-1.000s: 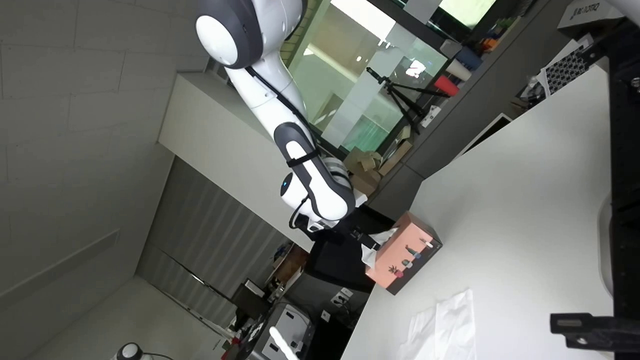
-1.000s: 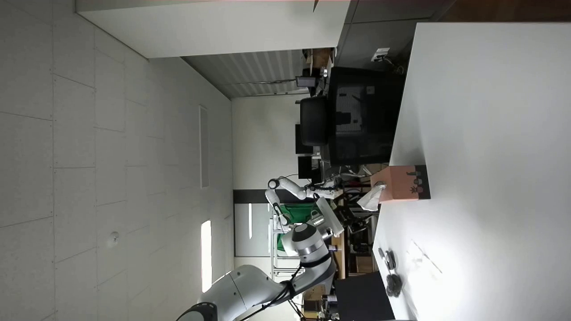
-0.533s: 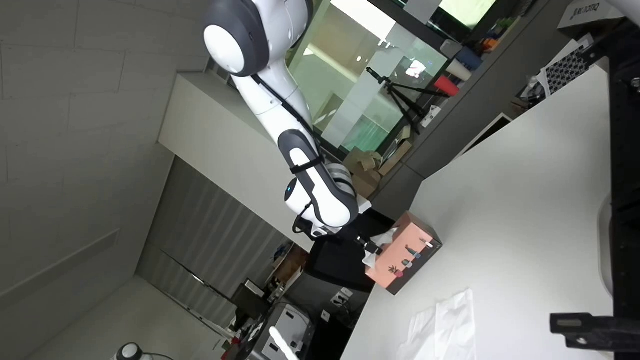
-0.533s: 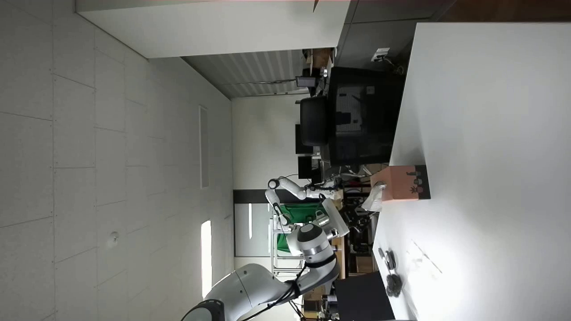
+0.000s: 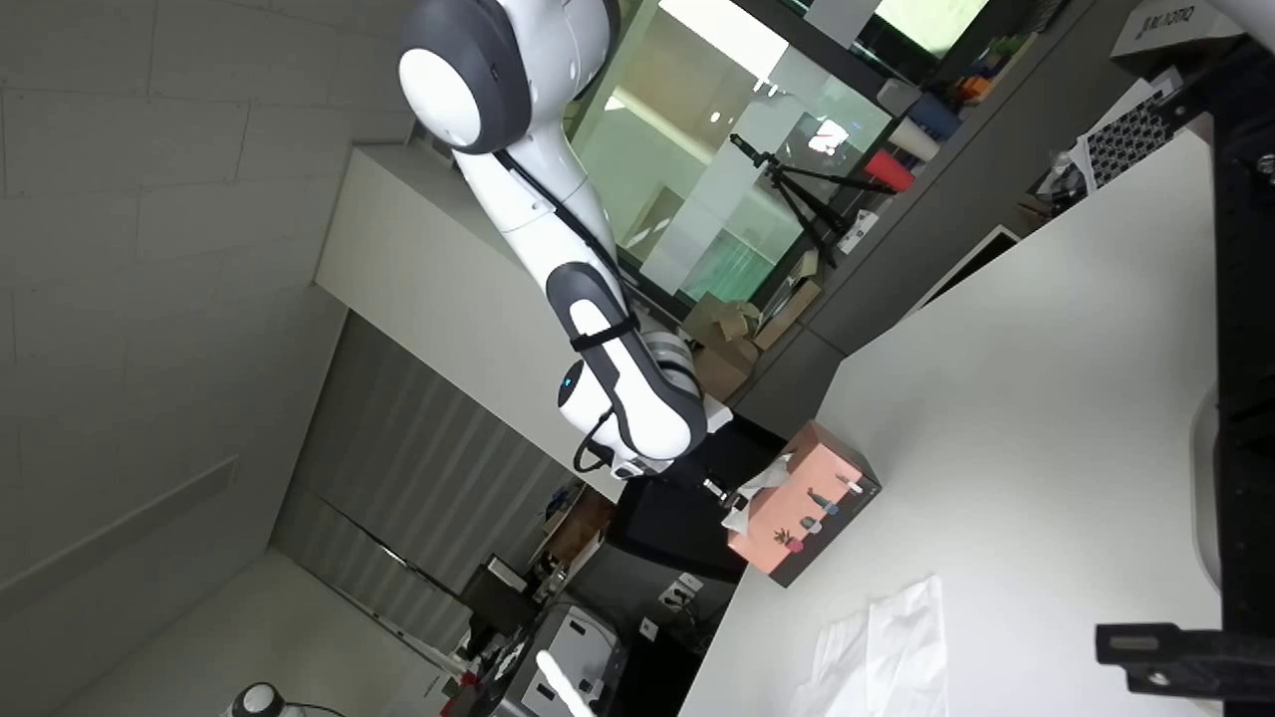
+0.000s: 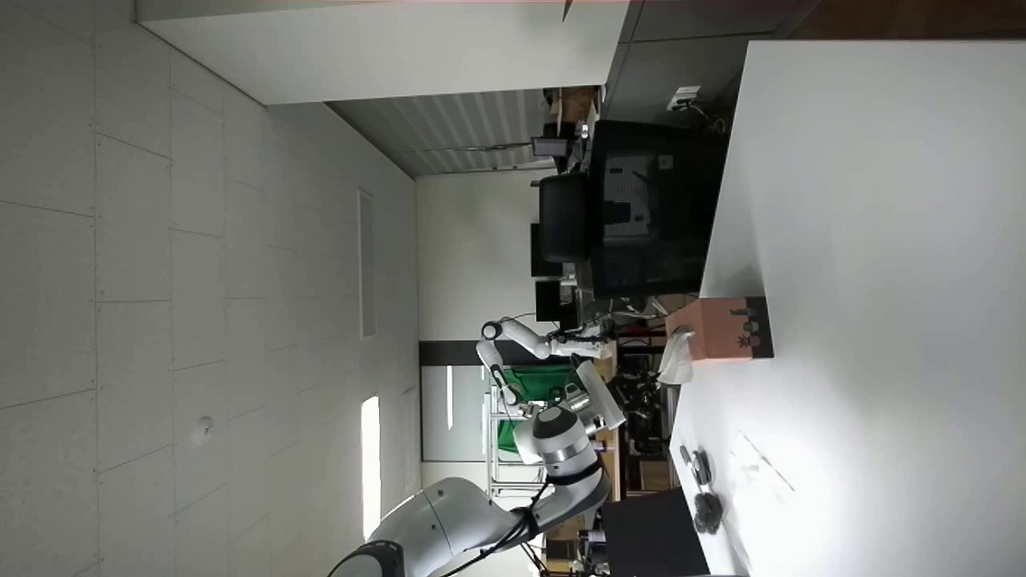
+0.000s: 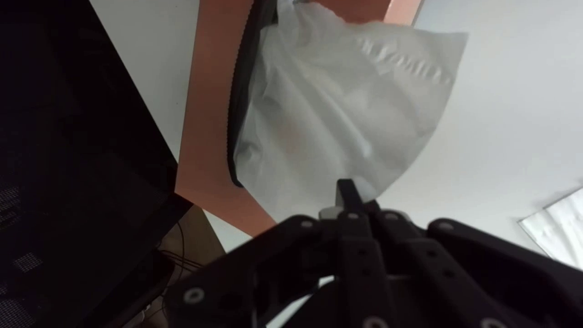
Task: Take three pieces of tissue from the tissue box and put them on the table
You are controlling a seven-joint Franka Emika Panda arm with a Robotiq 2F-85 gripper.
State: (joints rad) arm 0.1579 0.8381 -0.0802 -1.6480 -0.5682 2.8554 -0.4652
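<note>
the robotiq gripper [image 7: 360, 201] had just closed fully, seemingly pinching the edge of the protruding tissue [image 7: 339, 111], so drawing it from the salmon tissue box [image 5: 805, 503] looked next, with spread tissue [image 5: 882, 647] lying farther off on the table [image 5: 1046, 448].

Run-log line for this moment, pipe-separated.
gripper: shut on top tissue, at its edge | top tissue: part-way out of tissue box | table: loose tissue lying, sheet count unclear

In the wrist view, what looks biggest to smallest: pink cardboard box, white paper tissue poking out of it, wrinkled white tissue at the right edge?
1. White paper tissue poking out
2. Pink cardboard box, visible parts only
3. Wrinkled white tissue, cut off
</note>
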